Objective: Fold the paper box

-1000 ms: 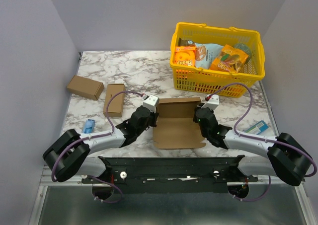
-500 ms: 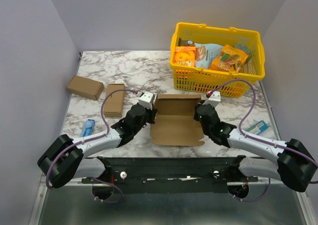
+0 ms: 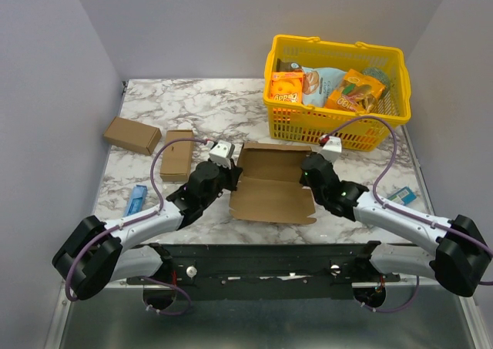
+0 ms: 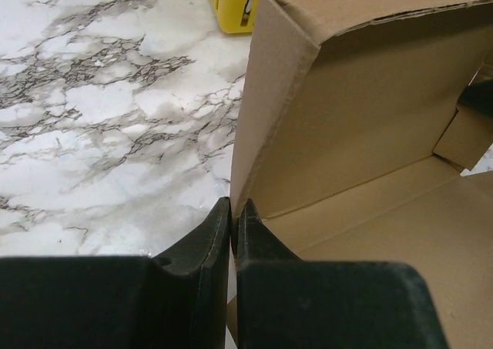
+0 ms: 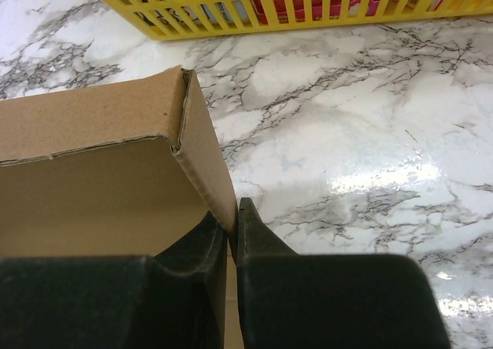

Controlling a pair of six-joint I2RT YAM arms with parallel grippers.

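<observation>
— How does the paper box (image 3: pixel 269 186) look from your seat?

— Plain brown cardboard, half formed. I see the back wall and both side walls standing, the top open, and creases across the floor panel. It sits just in front of the yellow basket (image 3: pixel 336 122), toward the basket's left end, near it but apart.

— And the tools?

— My left gripper (image 4: pixel 233 209) pinches the side wall farther from the basket, and my right gripper (image 5: pixel 233 210) the nearer one (thin cardboard between the pads).

— Room to move?

— Bare marble table (image 3: pixel 208 110) left of the basket, then a small cardboard box (image 3: pixel 178 154) farther left.
</observation>
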